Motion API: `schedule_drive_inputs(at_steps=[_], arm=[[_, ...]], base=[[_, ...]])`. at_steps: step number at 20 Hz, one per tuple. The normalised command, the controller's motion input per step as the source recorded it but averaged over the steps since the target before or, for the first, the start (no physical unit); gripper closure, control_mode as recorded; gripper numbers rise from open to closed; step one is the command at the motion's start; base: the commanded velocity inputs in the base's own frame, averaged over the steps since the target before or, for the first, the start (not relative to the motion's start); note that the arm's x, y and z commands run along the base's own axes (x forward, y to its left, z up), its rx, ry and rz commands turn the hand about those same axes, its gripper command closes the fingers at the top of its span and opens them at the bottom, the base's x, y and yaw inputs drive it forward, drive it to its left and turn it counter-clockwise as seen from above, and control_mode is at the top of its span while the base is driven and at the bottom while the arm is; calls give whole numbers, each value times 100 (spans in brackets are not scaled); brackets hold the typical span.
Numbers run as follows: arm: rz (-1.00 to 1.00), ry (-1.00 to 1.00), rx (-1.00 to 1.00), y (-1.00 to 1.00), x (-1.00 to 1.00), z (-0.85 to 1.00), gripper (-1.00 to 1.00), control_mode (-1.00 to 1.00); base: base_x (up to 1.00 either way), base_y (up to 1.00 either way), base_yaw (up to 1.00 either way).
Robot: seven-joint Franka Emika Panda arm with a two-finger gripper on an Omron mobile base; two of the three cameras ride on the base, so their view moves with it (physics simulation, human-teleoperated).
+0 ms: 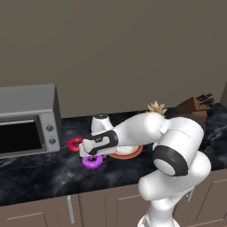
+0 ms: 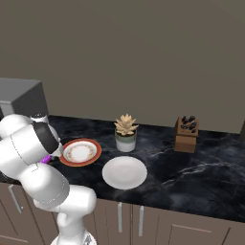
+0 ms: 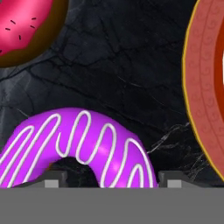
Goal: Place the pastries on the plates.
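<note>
A: Item one, the gripper. How is it standing?

B: You are seeing it low over the counter, right above the purple donut. In the hand view the two fingertips are sitting either side of the purple donut's near rim, one by the ring's hole and one off its outer edge. You cannot tell from that whether the pads are touching it or gripping it.

A: Item two, the pastries.

B: The purple donut is lying flat on the dark counter, near the front edge. The red donut is lying just beyond it to the left, close to the microwave. Both are sitting off the plates.

A: Item three, the plates.

B: You are looking at the orange plate just right of the purple donut, and the white plate further right and nearer. Both are lying bare.

A: Other stock?

B: A potted plant is standing behind the plates, and a knife block is standing further right.
</note>
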Motion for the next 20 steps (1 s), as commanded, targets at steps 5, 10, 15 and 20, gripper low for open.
schedule_drive_inputs(at_steps=[5,10,15,20], arm=[[0,0,0,0,0,0,100,-100],[-1,0,0,-10,-1,0,100,-100],[-3,0,0,-34,-4,23,100,-100],[0,-5,7,-44,-4,65,100,-100]], base=[[0,0,0],[0,0,0],[0,0,0],[0,0,0]])
